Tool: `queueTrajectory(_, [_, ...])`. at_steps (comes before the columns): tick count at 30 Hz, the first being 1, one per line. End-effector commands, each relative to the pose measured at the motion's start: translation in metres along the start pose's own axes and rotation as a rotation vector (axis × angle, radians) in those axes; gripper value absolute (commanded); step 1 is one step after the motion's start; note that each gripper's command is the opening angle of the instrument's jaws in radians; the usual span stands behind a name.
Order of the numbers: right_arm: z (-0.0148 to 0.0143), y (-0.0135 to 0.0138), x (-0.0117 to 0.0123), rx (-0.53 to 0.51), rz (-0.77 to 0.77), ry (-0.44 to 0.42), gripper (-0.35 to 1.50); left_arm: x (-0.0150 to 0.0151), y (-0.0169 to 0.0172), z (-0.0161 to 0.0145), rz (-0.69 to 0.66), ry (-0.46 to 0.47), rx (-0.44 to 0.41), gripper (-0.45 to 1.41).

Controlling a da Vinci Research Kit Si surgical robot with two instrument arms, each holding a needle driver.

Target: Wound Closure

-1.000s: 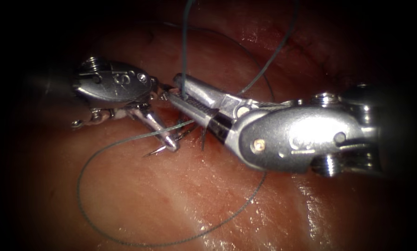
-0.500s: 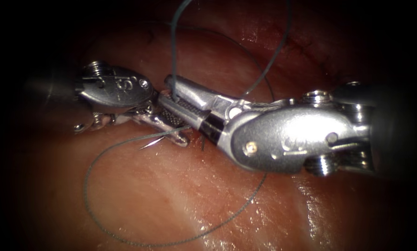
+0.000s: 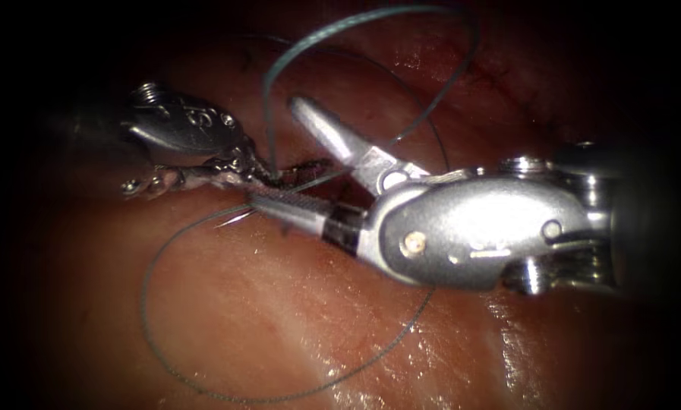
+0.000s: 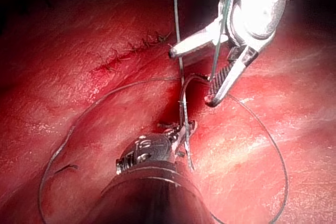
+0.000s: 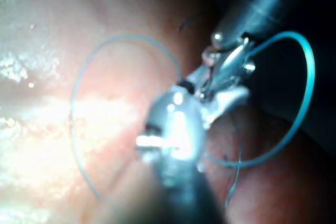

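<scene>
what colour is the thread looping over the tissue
Grey-blue, a dull teal; the thread shows best in the endoscope view, arcing above the right tool.

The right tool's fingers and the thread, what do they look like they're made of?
The right tool has bright, polished fingers that look like metal, with glints and a cross-hatched grip face; they stand open, holding nothing. The thread looks like a thin, smooth, grey-green strand, probably synthetic, lying in springy loops on the tissue.

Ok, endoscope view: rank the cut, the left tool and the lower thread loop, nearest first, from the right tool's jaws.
1-2. Left tool, gripping the needle, and the cut, both between the right tool's open jaws: too close to call.
3. Lower thread loop, low on tissue.
</scene>
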State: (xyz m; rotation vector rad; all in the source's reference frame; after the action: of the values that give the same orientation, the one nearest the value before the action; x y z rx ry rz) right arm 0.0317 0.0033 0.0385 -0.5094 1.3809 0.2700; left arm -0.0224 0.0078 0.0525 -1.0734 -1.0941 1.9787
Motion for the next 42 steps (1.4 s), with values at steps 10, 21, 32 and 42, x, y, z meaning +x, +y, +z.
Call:
queueTrajectory(10, [0.0009,-0.001,-0.0012,-0.184,0.043,-0.136,1.4,-0.0001,-0.0003,0.0014,-0.007,0.155,0.044,-0.45])
queueTrajectory(21, [0.0006,-0.0018,-0.0026,-0.172,-0.011,-0.217,1.23,-0.0005,0.0005,0.0015,-0.01,0.164,0.063,-0.45])
queueTrajectory(32, [0.0,-0.0016,-0.0023,-0.185,-0.044,-0.241,0.93,-0.0007,0.0005,0.0017,-0.009,0.167,0.065,-0.45])
queueTrajectory(42, [0.0,-0.002,-0.0025,-0.133,-0.092,-0.241,-0.35,-0.001,0.0012,0.0016,-0.009,0.172,0.067,-0.45])
